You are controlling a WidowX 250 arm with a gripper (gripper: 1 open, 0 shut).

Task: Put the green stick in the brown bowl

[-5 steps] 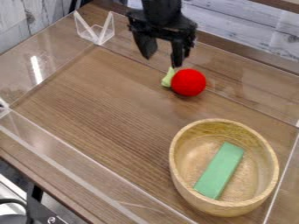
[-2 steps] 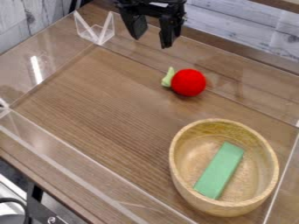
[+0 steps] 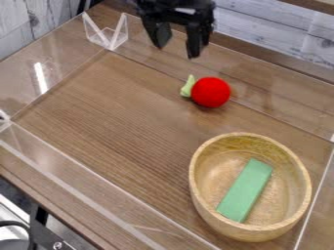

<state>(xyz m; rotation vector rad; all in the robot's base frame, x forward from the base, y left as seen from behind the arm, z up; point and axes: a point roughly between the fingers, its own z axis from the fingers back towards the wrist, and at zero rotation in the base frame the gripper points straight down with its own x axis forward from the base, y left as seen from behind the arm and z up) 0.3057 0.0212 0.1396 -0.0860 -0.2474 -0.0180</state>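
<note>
Since a second earlier the black gripper had been pulled up and back from the red ball, jaws spread wide and empty, while the flat light-green stick, probably light, stiff, best pinched across its narrow sides, was left lying inside the round light-brown wooden bowl.

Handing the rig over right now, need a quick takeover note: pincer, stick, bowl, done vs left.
Pincer: open, empty, up at the far edge of the table, clear of everything.
Green stick: lying flat inside the brown bowl, near right corner.
Red ball: on the table between pincer and bowl, untouched.
Done: stick is in the bowl.
Left: nothing on placement, as far as this view shows; just park the arm.
</note>
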